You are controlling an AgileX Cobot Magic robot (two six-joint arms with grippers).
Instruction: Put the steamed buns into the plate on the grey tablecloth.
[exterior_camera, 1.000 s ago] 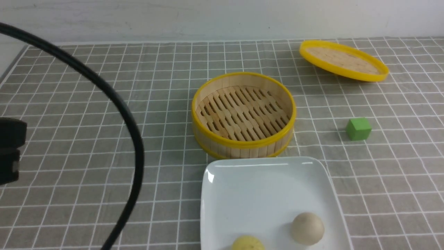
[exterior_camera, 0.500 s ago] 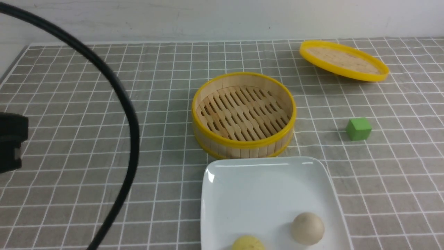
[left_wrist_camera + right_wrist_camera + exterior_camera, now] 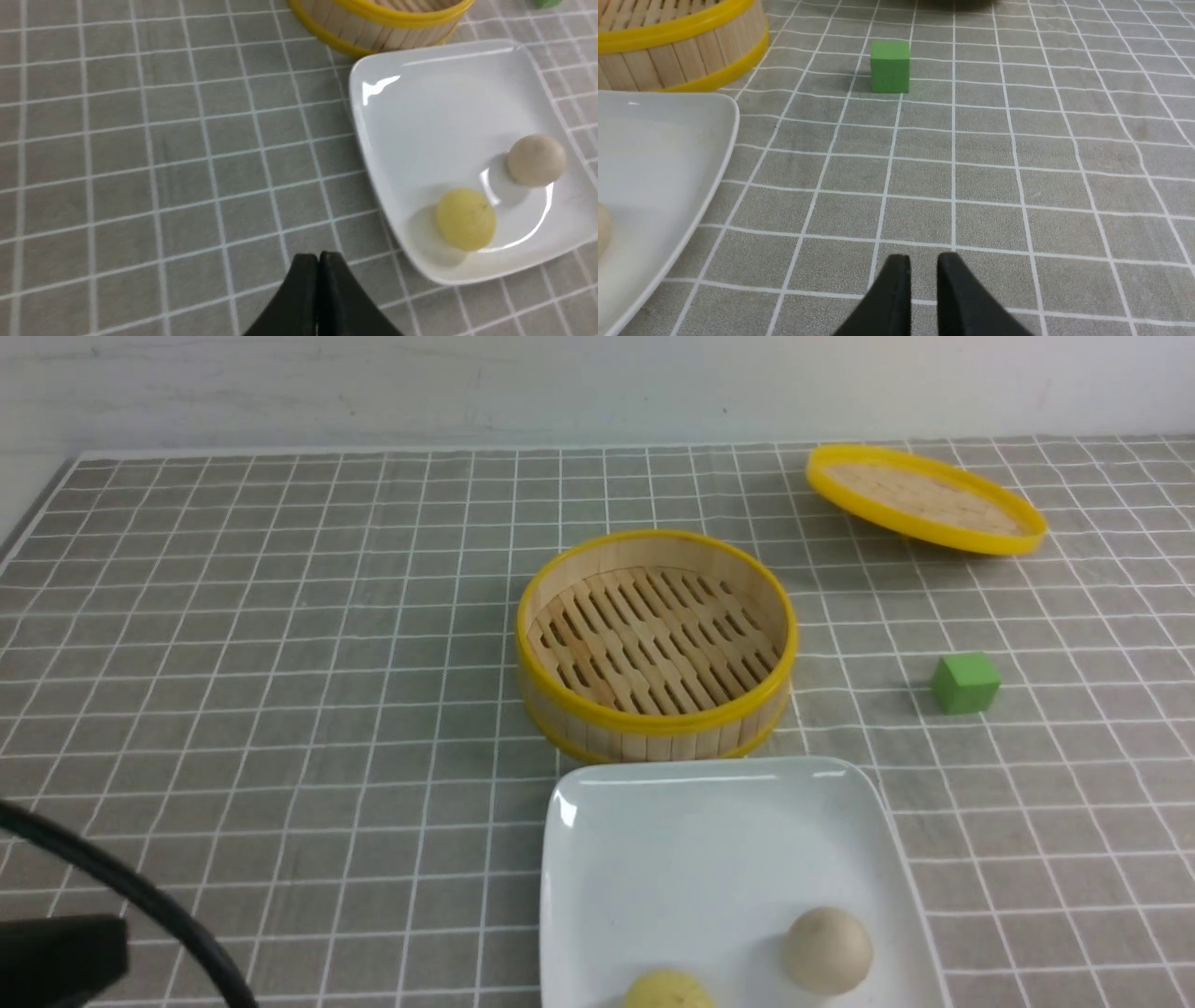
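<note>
Our left arm has dropped back; both buns [image 3: 466, 219] sit in the plate [image 3: 420, 93], so we look done; left gripper [image 3: 318, 261] closed, right gripper [image 3: 923, 263] slightly parted, both empty

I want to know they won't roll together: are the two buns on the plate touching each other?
Apart. The left wrist view shows bare white plate between the pale yellow bun and the beige bun.

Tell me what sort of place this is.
Probably a staged tabletop test setup, not a real kitchen: a checked grey cloth against a bare wall, an empty steamer basket, and a stray green cube.
</note>
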